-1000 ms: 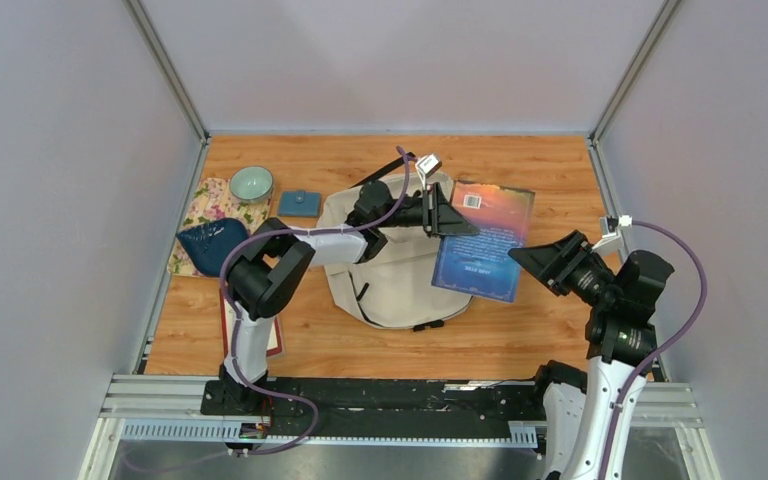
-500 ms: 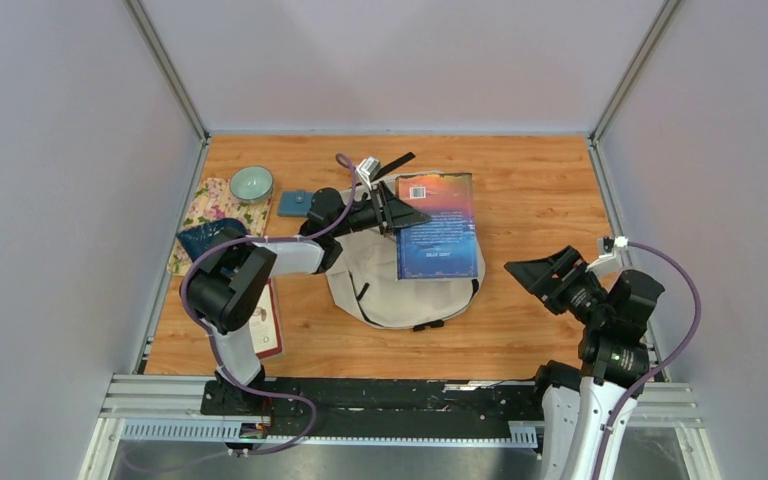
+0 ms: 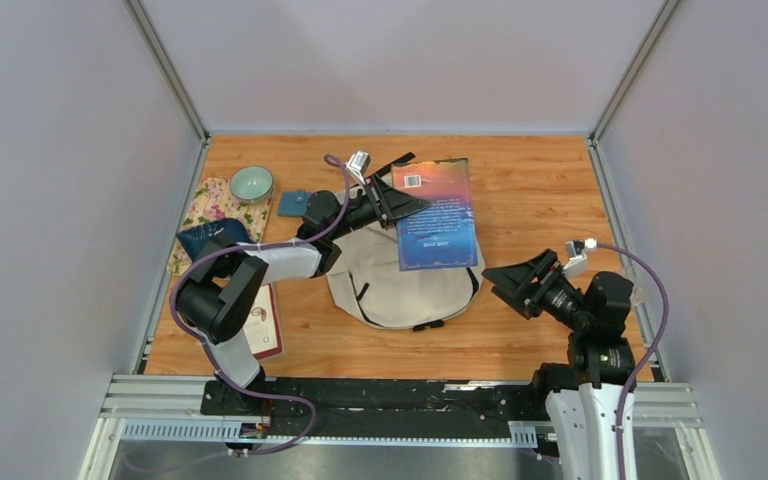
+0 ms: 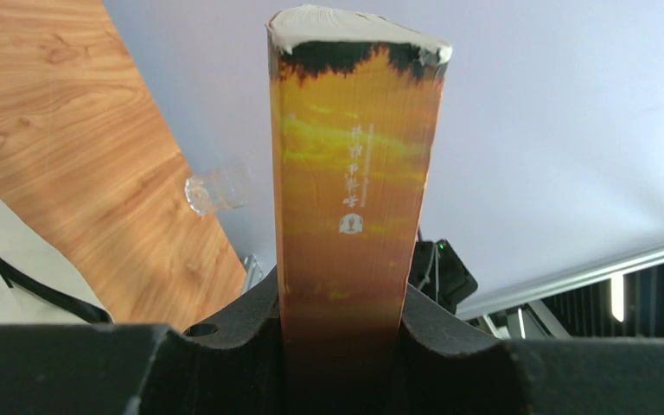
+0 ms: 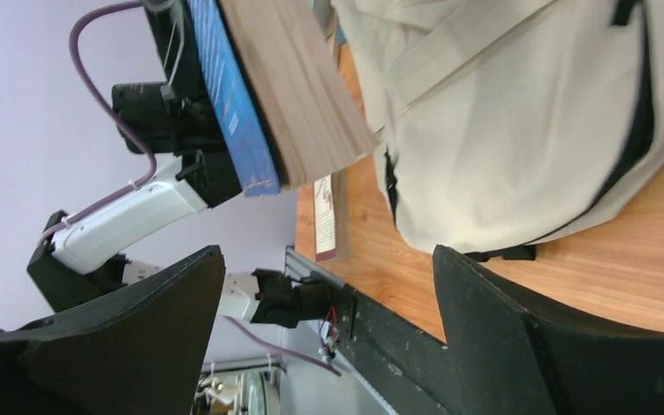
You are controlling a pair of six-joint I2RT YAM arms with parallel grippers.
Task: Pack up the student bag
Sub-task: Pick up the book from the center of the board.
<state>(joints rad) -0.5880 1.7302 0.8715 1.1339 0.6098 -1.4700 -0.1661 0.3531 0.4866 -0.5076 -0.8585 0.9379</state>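
Observation:
The student bag point(image 3: 400, 285) is a cream-beige fabric backpack lying flat mid-table, also visible in the right wrist view point(image 5: 519, 121). My left gripper point(image 3: 405, 200) is shut on a thick book point(image 3: 437, 215) with a blue and orange cover. It holds the book in the air over the bag's far right part. In the left wrist view both jaws press against the book's orange spine point(image 4: 354, 173). My right gripper point(image 3: 505, 285) hovers right of the bag, open and empty, and its wrist view shows the book's page edge point(image 5: 298, 95) above the bag.
A second book point(image 3: 265, 320) lies by the left arm's base. At far left are a floral cloth point(image 3: 205, 210), a pale green bowl point(image 3: 250, 183), a small blue pouch point(image 3: 298, 203) and a dark blue object point(image 3: 210, 243). Metal rails run along the table's sides.
The left gripper has carried the book leftward, from the bag's right side to above it. The right gripper has opened wide and drawn back toward the near side.

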